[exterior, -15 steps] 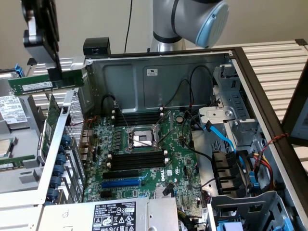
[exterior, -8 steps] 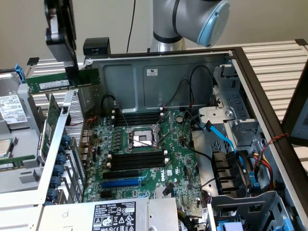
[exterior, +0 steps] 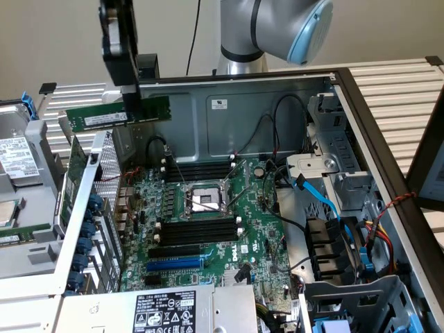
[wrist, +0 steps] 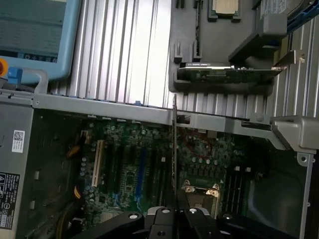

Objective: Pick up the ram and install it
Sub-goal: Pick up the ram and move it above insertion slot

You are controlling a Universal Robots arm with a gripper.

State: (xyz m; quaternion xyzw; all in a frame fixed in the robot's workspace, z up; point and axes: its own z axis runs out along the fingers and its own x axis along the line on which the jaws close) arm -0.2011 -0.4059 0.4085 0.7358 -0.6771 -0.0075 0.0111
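The ram [exterior: 118, 115] is a long green stick with a white label, held level in the air above the open computer case, over its far corner at the exterior view's left. My gripper [exterior: 132, 105] is shut on it near its middle, black fingers coming down from above. In the wrist view the ram [wrist: 175, 149] shows edge-on as a thin strip running out from between the black fingers [wrist: 164, 219]. Below lies the green motherboard [exterior: 208, 229] with black memory slots [exterior: 198, 229] on both sides of the processor socket [exterior: 202, 199].
A blue slot [exterior: 173, 264] and the power supply [exterior: 166, 309] lie at the case's near side. Blue and black cables [exterior: 326, 208] and drive bays fill the exterior view's right. A perforated metal bracket [exterior: 90, 208] stands at the left. Another board [wrist: 224, 73] lies outside on the slatted table.
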